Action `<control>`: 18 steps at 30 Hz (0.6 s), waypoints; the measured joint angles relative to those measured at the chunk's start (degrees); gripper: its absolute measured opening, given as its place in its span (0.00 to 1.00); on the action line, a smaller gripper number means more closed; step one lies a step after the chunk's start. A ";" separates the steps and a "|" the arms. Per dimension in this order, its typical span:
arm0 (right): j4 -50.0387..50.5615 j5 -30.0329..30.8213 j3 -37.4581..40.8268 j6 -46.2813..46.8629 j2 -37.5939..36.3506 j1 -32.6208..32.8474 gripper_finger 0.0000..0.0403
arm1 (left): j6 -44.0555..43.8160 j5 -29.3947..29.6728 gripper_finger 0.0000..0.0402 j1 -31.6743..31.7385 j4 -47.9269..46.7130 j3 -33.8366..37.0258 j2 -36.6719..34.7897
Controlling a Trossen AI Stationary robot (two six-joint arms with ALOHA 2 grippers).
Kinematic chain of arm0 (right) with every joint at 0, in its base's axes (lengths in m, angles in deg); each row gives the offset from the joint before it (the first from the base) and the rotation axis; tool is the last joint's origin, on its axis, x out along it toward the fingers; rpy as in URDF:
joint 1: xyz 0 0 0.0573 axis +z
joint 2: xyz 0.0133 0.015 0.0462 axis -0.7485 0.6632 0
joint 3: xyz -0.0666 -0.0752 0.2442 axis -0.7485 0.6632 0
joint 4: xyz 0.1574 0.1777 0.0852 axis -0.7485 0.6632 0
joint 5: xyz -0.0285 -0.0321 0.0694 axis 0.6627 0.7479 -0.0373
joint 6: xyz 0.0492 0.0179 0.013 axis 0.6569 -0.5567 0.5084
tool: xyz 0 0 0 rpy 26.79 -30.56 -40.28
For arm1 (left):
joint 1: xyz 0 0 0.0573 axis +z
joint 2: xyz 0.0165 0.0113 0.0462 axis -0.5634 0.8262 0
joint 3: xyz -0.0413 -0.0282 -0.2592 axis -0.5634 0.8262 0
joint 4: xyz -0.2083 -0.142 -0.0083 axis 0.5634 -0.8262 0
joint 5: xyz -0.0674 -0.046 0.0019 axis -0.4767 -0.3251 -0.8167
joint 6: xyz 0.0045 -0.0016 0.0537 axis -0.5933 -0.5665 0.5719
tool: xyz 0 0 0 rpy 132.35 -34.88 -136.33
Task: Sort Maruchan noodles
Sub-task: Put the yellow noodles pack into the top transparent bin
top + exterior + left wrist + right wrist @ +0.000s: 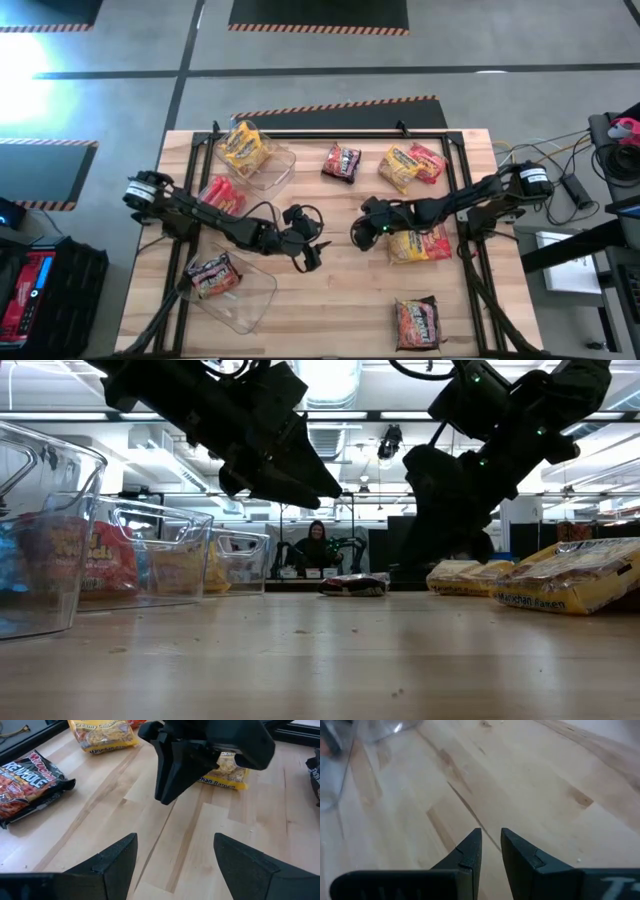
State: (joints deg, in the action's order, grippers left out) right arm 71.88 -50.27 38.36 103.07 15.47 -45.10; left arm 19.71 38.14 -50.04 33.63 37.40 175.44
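Maruchan packets lie flat on the table: a dark one [341,161], a yellow one [400,166] with a red one [430,160] beside it, a yellow-orange one [420,246] under the right arm, and a dark one [418,320] near the front edge. Three clear bins on the left hold a yellow packet [245,148], a red packet [222,194] and a dark-red packet [212,272]. My left gripper [317,252] [175,855] hovers open over bare wood at mid-table. My right gripper [356,233] [491,837] faces it, shut and empty, above the table.
The clear bins [270,175] [250,305] stand along the table's left side. A black frame [455,150] runs around the table's edges. Bare wood [340,300] lies between the two grippers and the near edge. A person [316,545] sits far behind the table.
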 joint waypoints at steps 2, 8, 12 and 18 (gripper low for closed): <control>-0.53 1.00 0.01 -0.36 0.00 0.00 0.16 | 0.00 -0.02 0.61 0.00 0.00 0.00 0.00; -0.98 -4.86 0.01 4.16 -0.11 -0.09 0.16 | -0.02 -3.30 0.61 -0.17 -0.09 0.00 0.00; 0.01 -11.97 0.01 8.36 -0.18 -0.44 0.16 | 0.21 -4.17 0.61 -0.46 -0.21 0.02 0.02; 2.40 -22.89 0.03 16.59 -4.01 1.61 0.16 | 3.91 -4.61 0.61 -0.46 0.24 0.02 0.02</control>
State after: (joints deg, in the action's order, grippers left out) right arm 74.28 -73.17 38.39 119.66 11.46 -43.49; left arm 23.61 33.53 -50.50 33.87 37.43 175.46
